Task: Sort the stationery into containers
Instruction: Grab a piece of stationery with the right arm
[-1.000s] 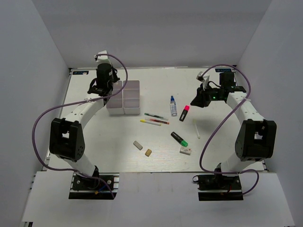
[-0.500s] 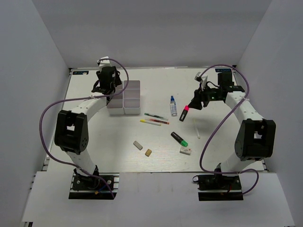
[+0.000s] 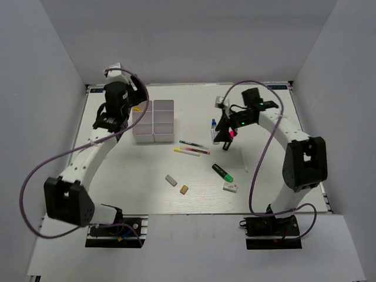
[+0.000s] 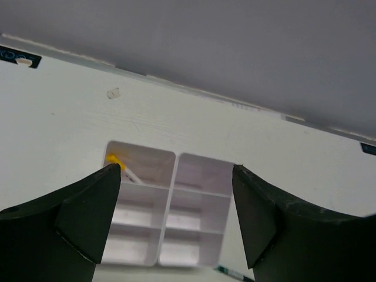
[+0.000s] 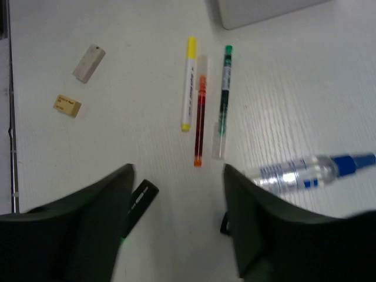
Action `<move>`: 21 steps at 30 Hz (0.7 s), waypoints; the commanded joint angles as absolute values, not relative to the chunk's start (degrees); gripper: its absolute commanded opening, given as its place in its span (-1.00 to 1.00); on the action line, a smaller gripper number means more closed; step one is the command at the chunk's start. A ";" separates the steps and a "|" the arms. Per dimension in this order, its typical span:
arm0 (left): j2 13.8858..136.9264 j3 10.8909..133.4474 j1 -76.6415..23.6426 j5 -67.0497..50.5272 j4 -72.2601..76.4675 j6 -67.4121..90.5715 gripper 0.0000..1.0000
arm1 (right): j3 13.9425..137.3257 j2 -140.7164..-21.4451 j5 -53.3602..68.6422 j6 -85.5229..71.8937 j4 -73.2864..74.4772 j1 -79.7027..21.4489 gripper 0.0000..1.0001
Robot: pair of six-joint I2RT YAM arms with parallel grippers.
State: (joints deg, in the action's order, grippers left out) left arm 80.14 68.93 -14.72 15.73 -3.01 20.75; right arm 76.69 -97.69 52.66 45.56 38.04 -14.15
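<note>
A white counter (image 3: 141, 170) stood enclosed by pale grey walls (image 3: 188, 41), a small dark label (image 4: 20, 57) stuck at its far edge.

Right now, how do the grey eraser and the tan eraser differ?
The grey eraser is longer; the tan eraser is stubbier. Seen from above, the grey eraser lies left of the tan eraser and slightly farther from the arm bases. Both lie flat on the table, apart, neither held.
</note>
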 commanded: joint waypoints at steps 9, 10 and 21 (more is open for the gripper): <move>58.47 45.04 -14.15 1.14 -27.16 36.73 0.43 | 92.54 -112.83 36.15 38.16 37.88 -32.33 -0.46; 54.53 43.17 -14.15 1.14 -27.16 39.44 0.43 | 94.72 -113.63 35.17 36.32 37.88 -33.65 -0.46; 45.62 36.04 -14.15 0.53 -32.52 43.95 0.51 | 95.10 -118.39 21.28 24.44 34.02 -42.36 -0.22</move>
